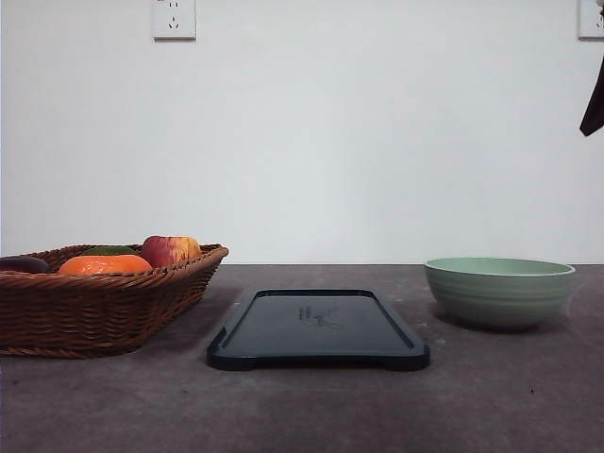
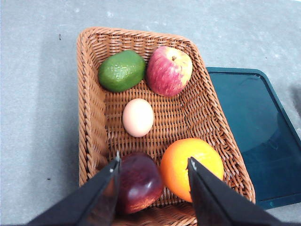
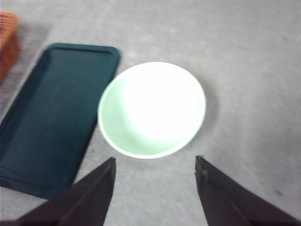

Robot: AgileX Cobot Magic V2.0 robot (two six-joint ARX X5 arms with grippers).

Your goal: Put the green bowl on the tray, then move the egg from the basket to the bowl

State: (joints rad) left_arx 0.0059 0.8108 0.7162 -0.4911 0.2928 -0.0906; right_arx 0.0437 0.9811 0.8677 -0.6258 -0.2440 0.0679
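Left end effector (image 2: 153, 181): nearest your left wrist camera, two dark fingers spread apart, pinching nothing, hanging above the near end of the basket.

Right end effector (image 3: 155, 181): dark fingers spread apart likewise, nothing between them, hovering just short of the bowl's rim.

Landmark: tray (image 1: 318, 328). Flat, dark navy-black, rectangular with rounded corners, a low raised rim and small feet. It looks like smooth hard plastic with a slight sheen. You will find it bare, in the middle of the grey, faintly speckled worktop (image 1: 302, 415).

Bowl (image 1: 498, 292): right of the tray, standing upright on the worktop, near the tray but apart from it. Pale sage green, round, faint horizontal ridges on the outer wall, lighter rim. Empty inside, as the right wrist view shows, though that view is somewhat blurred.

Basket (image 1: 94, 302): left of the tray, close beside it. Brown woven wicker, sloping sides, braided rim.

Egg (image 2: 138, 117): lying on the basket floor about midway, clear of the fruit around it. Smooth, pale tan, small.

Other contents of the basket:
- Apple (image 2: 169, 70), red streaked with yellow, at the far end.
- Green fruit (image 2: 122, 70) with a pebbled skin, beside the apple.
- Orange (image 2: 191, 166), at the near end.
- Dark red fruit (image 2: 139, 182), glossy, beside the orange.

Status: you should count both steps as outstanding. Bowl not yet on the tray; egg not yet out of the basket.
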